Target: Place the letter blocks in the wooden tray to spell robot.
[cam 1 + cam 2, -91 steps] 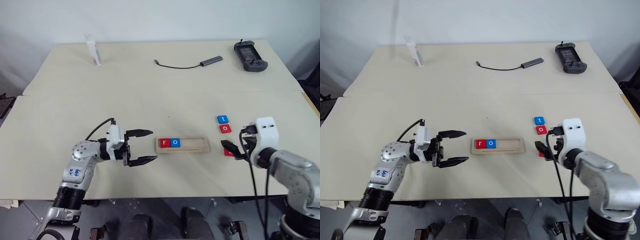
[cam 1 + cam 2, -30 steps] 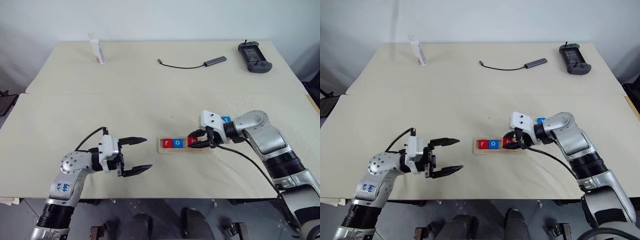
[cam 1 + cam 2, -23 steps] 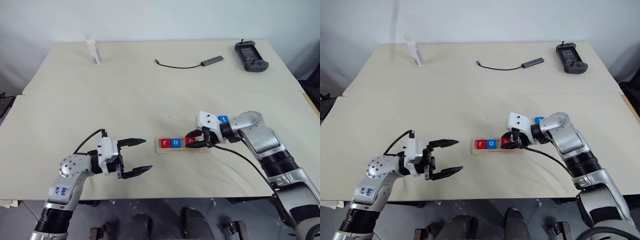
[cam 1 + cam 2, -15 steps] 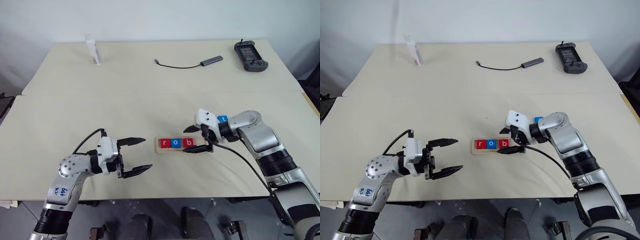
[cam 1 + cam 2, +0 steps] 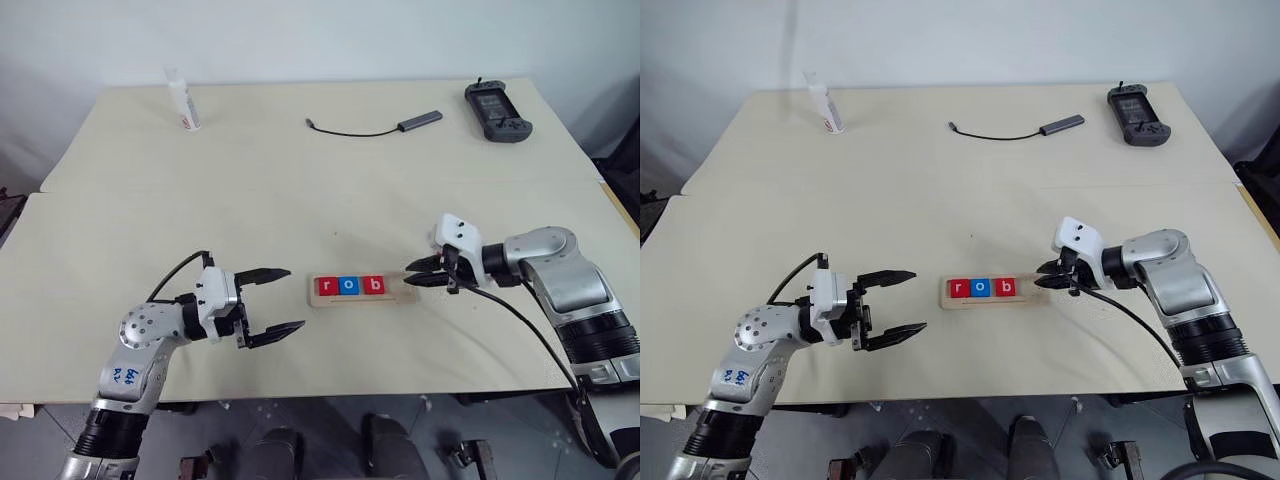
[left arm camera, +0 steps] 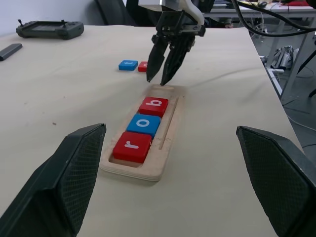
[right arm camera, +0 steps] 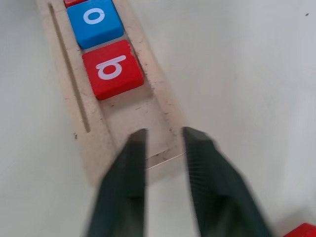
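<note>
1. Both arms are silver-grey metal with rounded joint housings and black ribbed bands near the lower edge of the head views.
2. Each wrist carries a white boxy block; the right one shows two small dark dots.
3. The left gripper (image 5: 272, 303) and right gripper (image 5: 409, 279) have black tapered fingers with textured pads.
4. Black cables loop along both wrists.
5. Blue handwritten marks sit on the left arm's grey shell, lower left.

1. The wooden tray (image 6: 167, 127) is pale, unvarnished-looking wood — matt, faintly speckled.
2. The letter blocks (image 6: 144, 130) look like smooth plastic with a slight sheen.
3. The table (image 5: 300, 190) is matt beige.
4. The left gripper (image 5: 275, 302) has black fingers (image 6: 59, 177) — finely cross-hatched.
</note>
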You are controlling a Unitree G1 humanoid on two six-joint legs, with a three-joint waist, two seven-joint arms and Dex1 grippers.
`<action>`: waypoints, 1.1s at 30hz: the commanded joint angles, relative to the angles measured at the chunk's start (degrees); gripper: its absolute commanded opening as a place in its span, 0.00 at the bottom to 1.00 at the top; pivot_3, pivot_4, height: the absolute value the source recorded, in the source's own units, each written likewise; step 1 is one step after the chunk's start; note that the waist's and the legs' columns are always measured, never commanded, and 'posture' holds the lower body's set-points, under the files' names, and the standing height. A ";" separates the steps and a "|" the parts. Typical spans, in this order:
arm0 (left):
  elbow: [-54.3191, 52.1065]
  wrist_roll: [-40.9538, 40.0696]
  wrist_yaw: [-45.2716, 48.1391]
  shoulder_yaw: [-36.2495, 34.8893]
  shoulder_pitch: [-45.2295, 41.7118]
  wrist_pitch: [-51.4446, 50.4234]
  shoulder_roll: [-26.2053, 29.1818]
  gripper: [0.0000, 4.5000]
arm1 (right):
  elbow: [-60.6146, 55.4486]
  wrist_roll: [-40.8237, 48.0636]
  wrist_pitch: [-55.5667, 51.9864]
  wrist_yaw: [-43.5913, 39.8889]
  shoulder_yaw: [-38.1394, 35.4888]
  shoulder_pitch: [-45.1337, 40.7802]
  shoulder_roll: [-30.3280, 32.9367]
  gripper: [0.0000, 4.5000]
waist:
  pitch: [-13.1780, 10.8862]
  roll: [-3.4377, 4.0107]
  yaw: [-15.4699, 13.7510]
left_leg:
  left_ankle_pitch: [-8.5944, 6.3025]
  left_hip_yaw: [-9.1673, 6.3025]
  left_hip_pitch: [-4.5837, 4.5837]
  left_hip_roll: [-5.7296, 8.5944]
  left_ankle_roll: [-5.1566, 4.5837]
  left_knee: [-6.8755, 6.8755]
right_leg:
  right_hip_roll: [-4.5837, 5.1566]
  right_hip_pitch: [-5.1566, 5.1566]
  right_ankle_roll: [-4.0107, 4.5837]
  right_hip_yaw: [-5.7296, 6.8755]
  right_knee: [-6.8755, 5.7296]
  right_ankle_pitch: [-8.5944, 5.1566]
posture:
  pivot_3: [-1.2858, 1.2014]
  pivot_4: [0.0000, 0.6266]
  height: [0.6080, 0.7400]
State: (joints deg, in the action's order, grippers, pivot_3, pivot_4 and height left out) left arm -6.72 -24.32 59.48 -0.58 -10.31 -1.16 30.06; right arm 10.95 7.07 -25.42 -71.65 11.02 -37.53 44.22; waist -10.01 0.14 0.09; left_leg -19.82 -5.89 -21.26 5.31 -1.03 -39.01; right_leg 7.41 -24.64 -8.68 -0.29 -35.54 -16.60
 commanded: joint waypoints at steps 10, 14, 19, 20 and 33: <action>-2.53 0.07 -1.23 -0.99 1.67 0.60 0.52 1.00 | -2.33 -1.04 -2.07 0.86 4.06 -0.71 -3.34 0.00 | 0.00 0.00 0.04 | 0.00 -0.01 0.01 0.00 0.00 0.00 | 0.00 0.01 0.00 0.00 0.01 0.00 | 0.52 0.24 1.00; -2.76 0.06 -1.64 -1.03 1.81 0.61 0.66 1.00 | -2.81 -1.19 -2.84 1.50 4.99 -1.50 -4.95 0.00 | 0.00 0.00 0.02 | 0.00 -0.02 0.02 -0.01 0.00 -0.01 | -0.01 0.02 0.00 0.00 0.00 0.00 | 0.52 0.24 1.00; -2.86 0.14 -1.90 -0.99 1.57 0.57 0.65 1.00 | -4.37 -0.88 -4.27 1.64 5.66 -2.17 -6.72 0.00 | 0.00 0.00 0.02 | 0.00 -0.02 0.02 -0.01 0.00 -0.01 | -0.01 0.03 0.00 0.00 0.00 0.00 | 0.52 0.24 1.00; -2.90 0.15 -1.95 -0.94 1.49 0.51 0.63 1.00 | -4.62 -0.86 -4.46 1.72 5.76 -2.34 -7.12 0.00 | 0.00 0.00 0.03 | 0.00 -0.02 0.02 -0.01 0.00 -0.01 | -0.01 0.03 0.00 0.00 0.00 0.00 | 0.52 0.24 1.00; -1.95 -0.22 -2.13 -0.51 1.13 -0.07 0.19 1.00 | -11.73 2.91 -9.24 4.14 -0.62 -0.14 -5.11 0.00 | 0.00 0.00 -0.05 | 0.00 -0.02 0.01 0.00 0.00 0.00 | 0.00 0.01 0.00 0.00 0.00 0.00 | 0.52 0.24 1.00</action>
State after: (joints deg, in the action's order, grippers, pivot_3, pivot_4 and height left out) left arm -7.99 -24.30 57.20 -0.82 -8.81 -1.47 30.11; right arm 2.85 7.86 -33.47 -67.99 14.32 -37.79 37.57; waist -10.01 0.14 0.04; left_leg -19.82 -5.92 -21.25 5.32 -1.04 -39.01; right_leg 7.41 -24.63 -8.68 -0.29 -35.54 -16.60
